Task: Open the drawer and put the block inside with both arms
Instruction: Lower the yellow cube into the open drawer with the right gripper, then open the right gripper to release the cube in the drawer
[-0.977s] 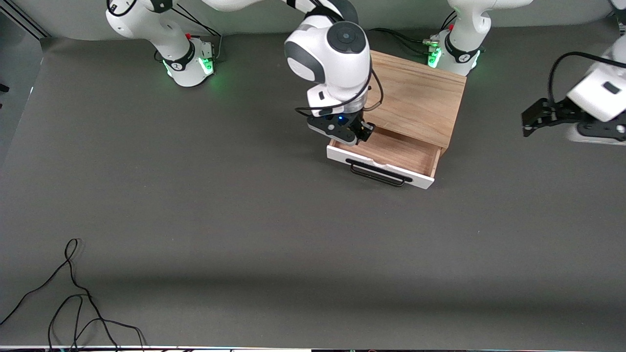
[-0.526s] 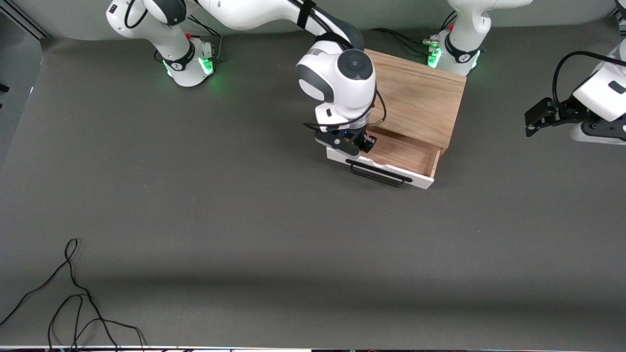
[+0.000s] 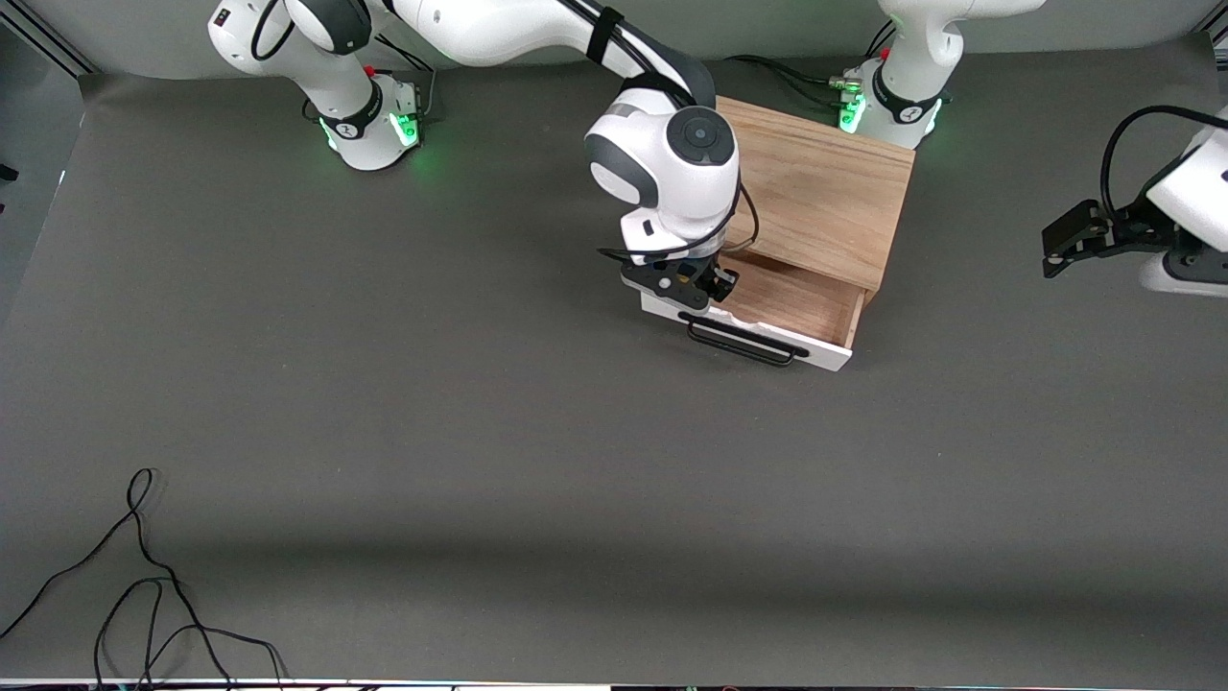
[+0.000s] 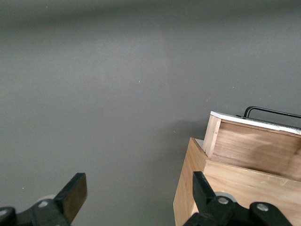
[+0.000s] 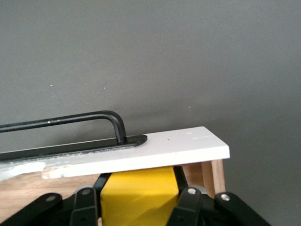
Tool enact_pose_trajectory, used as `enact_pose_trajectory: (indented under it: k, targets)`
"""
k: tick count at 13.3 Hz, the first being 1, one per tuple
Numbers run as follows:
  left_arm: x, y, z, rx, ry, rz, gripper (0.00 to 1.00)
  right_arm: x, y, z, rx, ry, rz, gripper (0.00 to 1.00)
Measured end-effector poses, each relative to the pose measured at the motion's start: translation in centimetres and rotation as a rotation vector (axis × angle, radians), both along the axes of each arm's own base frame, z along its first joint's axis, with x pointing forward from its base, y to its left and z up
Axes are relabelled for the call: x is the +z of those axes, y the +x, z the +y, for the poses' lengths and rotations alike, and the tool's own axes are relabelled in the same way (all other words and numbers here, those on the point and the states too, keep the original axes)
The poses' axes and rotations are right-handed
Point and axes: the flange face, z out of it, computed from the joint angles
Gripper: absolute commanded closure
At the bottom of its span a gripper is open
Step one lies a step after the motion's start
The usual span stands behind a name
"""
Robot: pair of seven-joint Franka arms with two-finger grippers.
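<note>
Your right gripper (image 3: 693,284) clamps the block (image 5: 139,195) in the drawer (image 3: 796,299), hard by its white front (image 5: 141,153); a tilted release may wedge it. Left gripper (image 4: 136,197) waits open.

The box (image 3: 825,187) stands on the desk (image 3: 480,384) near the edge where the arm bases stand, just in front of the left arm's base. Its drawer (image 3: 801,302) is pulled out toward the front camera. The right tool (image 3: 693,283) is down in the drawer's corner toward the right arm's end, clamping the block (image 5: 139,197) inside it. The left tool (image 3: 1079,235) hangs over the desk's left-arm end, well apart from the box. A cable (image 3: 144,585) lies at the desk's camera-side corner on the right arm's end.
</note>
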Motion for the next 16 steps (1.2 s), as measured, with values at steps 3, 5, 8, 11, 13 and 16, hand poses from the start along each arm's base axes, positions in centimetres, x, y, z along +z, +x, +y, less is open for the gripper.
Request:
enact_pose_trajectory:
  k: [3, 5, 8, 11, 13, 16]
  targets:
    - [-0.3, 0.0, 0.0, 0.0, 0.001, 0.015, 0.0, -0.2, -0.1, 0.1, 0.011, -0.002, 0.0, 0.59]
    - [-0.3, 0.0, 0.0, 0.0, 0.001, 0.016, 0.0, -0.3, -0.3, 0.3, 0.014, -0.002, 0.001, 0.49]
    - [-0.3, -0.1, 0.0, 0.0, 0.001, 0.016, 0.0, -1.5, -0.9, 0.7, 0.024, -0.015, 0.01, 0.22]
    - [-0.3, -0.1, 0.0, 0.0, 0.001, 0.017, 0.0, -1.7, -1.1, 0.9, 0.027, -0.016, 0.01, 0.0]
    - [-0.3, -0.1, 0.0, 0.0, 0.001, 0.017, 0.0, -1.2, -1.0, 1.0, 0.027, -0.008, 0.005, 0.0]
    - [-0.3, -0.1, 0.0, 0.0, 0.001, 0.018, 0.0, 1.2, -0.7, 0.9, 0.022, -0.001, -0.004, 0.0]
